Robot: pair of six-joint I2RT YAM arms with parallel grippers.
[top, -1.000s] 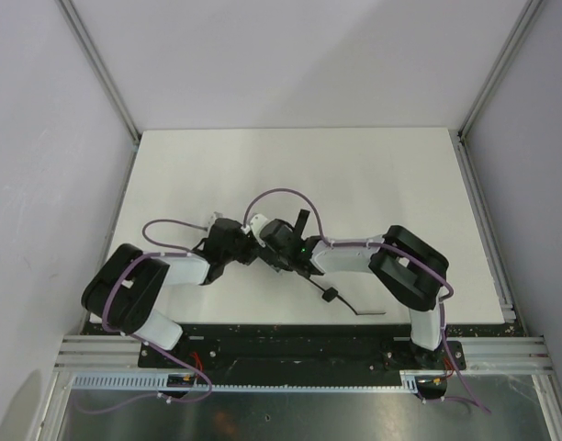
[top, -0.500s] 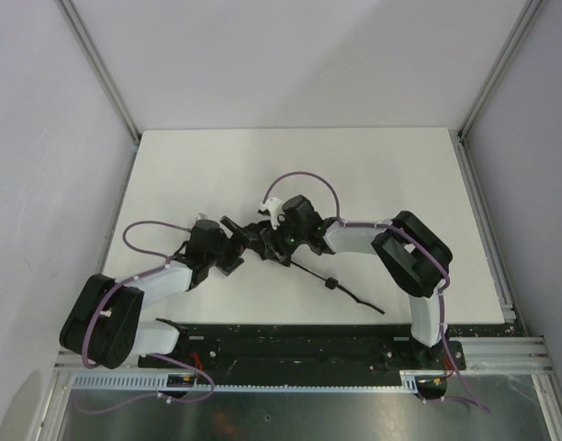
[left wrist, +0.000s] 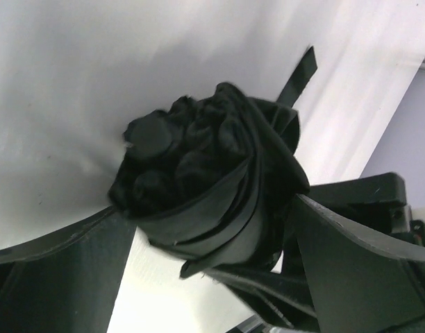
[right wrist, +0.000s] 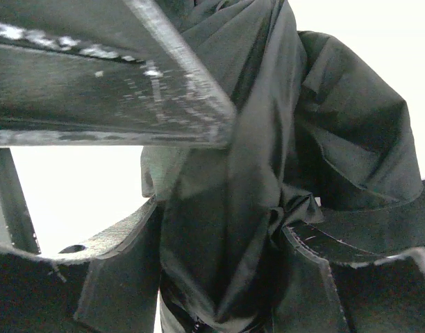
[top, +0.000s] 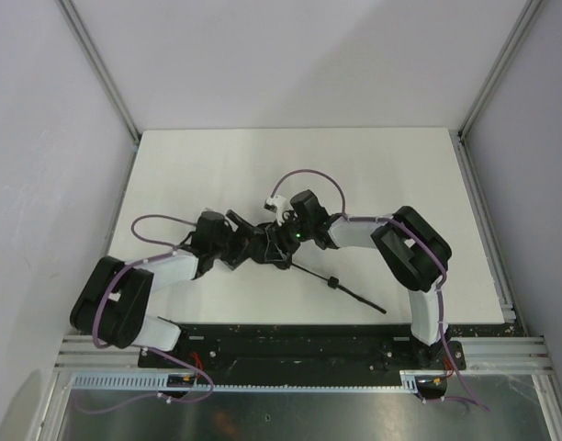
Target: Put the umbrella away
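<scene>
Trouble would most likely begin over the white table [top: 373, 175], where the compact black umbrella [top: 310, 272] sits just below the centre of the overhead frame with only one arm gripping it. The right gripper [right wrist: 219, 222] is closed around the thick umbrella bundle, with cloth bunched between its fingers. I judge that a pull or lift could let the loose fabric slide through or unfurl, leaving the cord to swing or drag. The left gripper [left wrist: 211, 211] stands spread wide, a finger on either side of the bunched canopy end without squeezing it. It lends no support, and a careless close might catch a stray fold instead of the bundle. In the overhead frame the long axis runs diagonally. It starts at the canopy between the two grippers, follows a thin cord to a small black slider, and ends in a thin tail that looks like the wrist strap [top: 365, 300], pointing to the lower right
</scene>
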